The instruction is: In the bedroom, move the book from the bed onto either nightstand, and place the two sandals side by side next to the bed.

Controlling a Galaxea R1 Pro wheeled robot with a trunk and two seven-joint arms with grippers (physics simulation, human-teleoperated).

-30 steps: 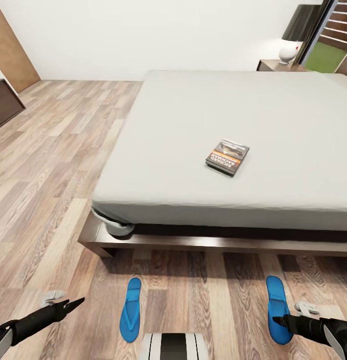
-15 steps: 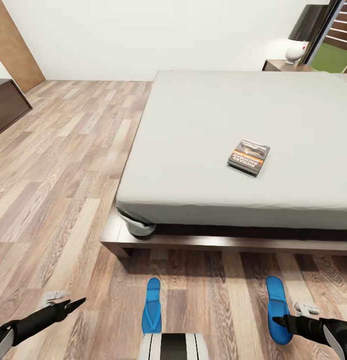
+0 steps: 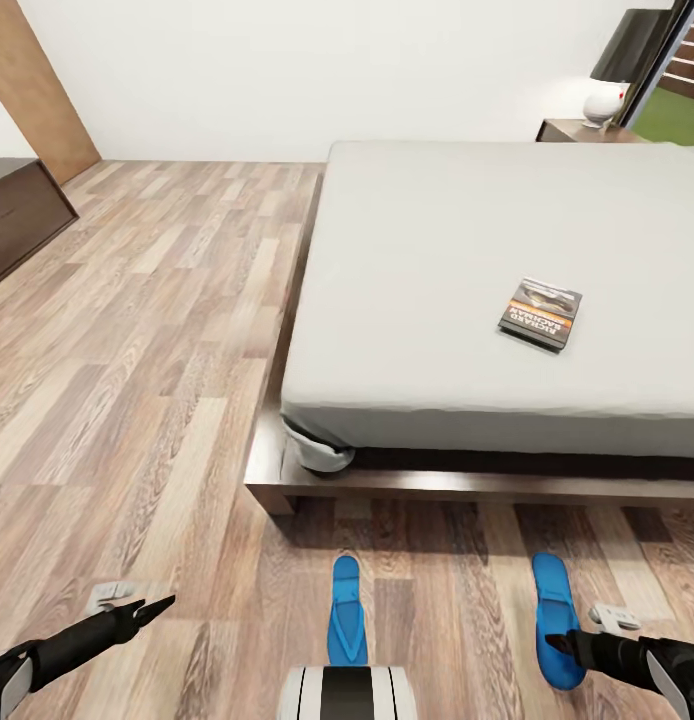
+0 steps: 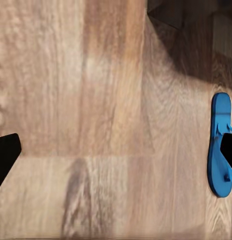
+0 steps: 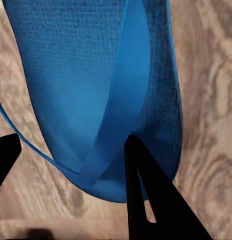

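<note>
1. Sandals first: the right gripper is at one blue sandal, and its fingers stand apart around the sandal's toe end. One finger sits over the sandal beside the strap. I cannot tell if the fingers are squeezing the sandal yet.
2. That sandal runs long-ways straight ahead of the jaws, heel toward the bed.
3. The other sandal lies on the wood floor, well off to the side of the right jaws, between the two arms. It points the same way as the first.
4. The left gripper looks open and holds nothing. In the left wrist view the other sandal lies off to one side of its jaws.
5. The book rests flat on the bed, far ahead of both grippers. The right arm is on its side.
6. A nightstand with a lamp stands past the bed's far corner.
</note>
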